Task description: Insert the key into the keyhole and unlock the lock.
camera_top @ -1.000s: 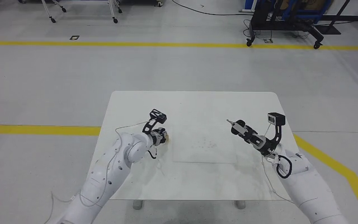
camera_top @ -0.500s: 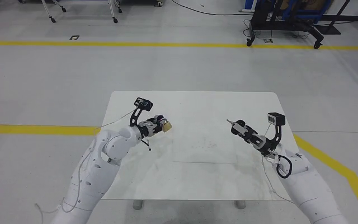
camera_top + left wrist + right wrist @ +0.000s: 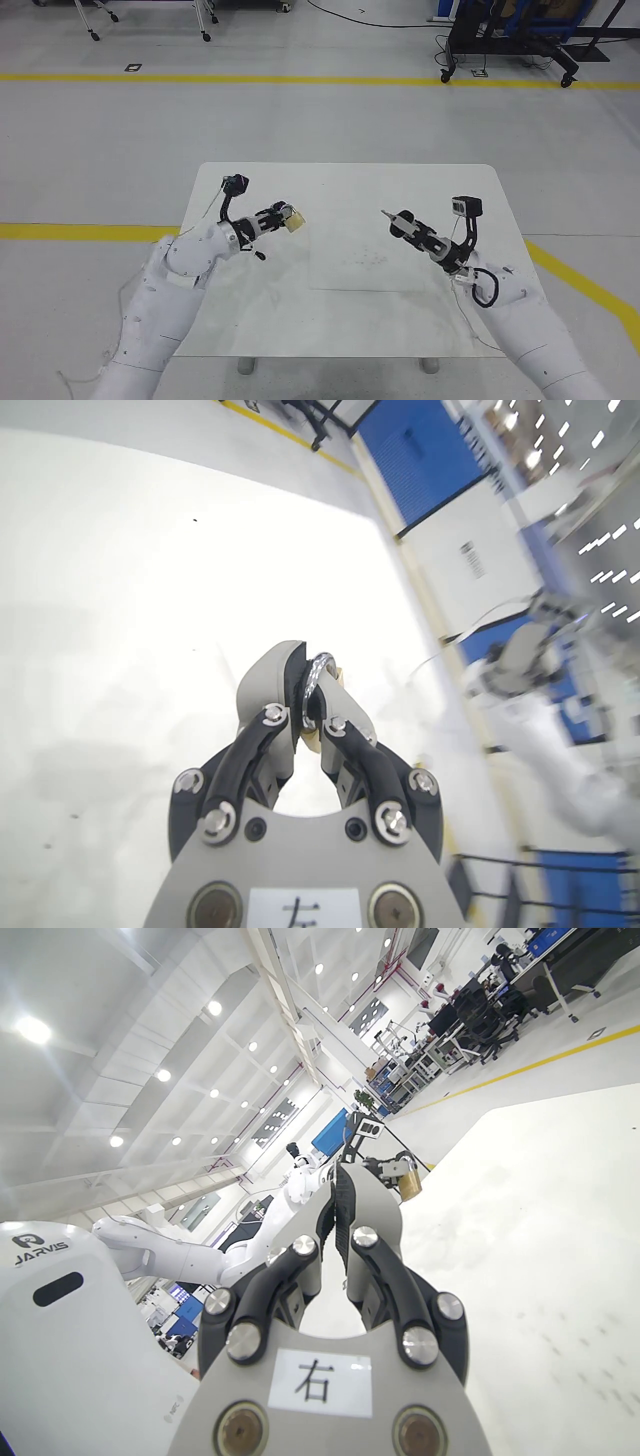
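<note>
Left fingers (image 3: pixel 262 685) clamped on lock (image 3: pixel 311 685) shackle; brass body sticks out beyond fingertips, held off tabletop (image 3: pixel 400 185), above its left half. Right fingers (image 3: pixel 375 1200) pressed together on key (image 3: pixel 385 213); thin tip pokes past fingertips, aimed toward tabletop's left half, itself above right half. Lock and key well apart, tabletop's middle between them. Key not yet in keyhole. Faint scuff marks (image 3: pixel 365 258) near tabletop's centre. Left arm (image 3: pixel 200 255), right arm (image 3: pixel 505 295) over tabletop's near corners.

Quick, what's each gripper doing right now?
Left gripper: closed on the silver shackle of the brass padlock.
Right gripper: closed, gripping a thin silver key.
</note>
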`<state>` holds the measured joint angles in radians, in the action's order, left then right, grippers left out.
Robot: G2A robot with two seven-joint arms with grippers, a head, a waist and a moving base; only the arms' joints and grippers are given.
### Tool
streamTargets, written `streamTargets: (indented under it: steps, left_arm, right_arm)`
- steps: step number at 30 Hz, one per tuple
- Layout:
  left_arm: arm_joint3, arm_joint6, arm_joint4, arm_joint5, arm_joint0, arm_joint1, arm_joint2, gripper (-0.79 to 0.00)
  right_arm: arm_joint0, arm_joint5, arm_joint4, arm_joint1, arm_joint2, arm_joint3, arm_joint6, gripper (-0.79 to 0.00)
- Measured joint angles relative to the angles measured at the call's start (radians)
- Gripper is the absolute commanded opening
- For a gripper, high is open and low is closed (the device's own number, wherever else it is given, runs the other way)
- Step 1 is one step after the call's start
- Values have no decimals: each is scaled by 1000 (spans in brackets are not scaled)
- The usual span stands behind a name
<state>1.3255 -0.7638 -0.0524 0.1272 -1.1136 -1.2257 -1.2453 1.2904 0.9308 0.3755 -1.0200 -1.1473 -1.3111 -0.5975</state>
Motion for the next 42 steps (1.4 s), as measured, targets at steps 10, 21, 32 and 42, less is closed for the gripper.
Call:
streamTargets:
  steps: [10, 21, 32, 42]
  left_arm:
    - [-403, -300, 472, -239, 248, -56, 116, -785]
    - [-472, -310, 508, -244, 300, -75, 162, -785]
    - [-565, -314, 641, -538, 351, -112, 225, -785]
    - [-719, -373, 627, -594, 499, -170, 339, -785]
  right_arm:
    - [-116, 5, -15, -62, 128, 101, 116, -785]
    - [-124, -2, -65, -78, 148, 109, 173, -785]
    - [-101, -134, -400, -82, 114, 0, 333, -785]
    - [114, -487, -1132, -56, -17, -347, 663, -785]
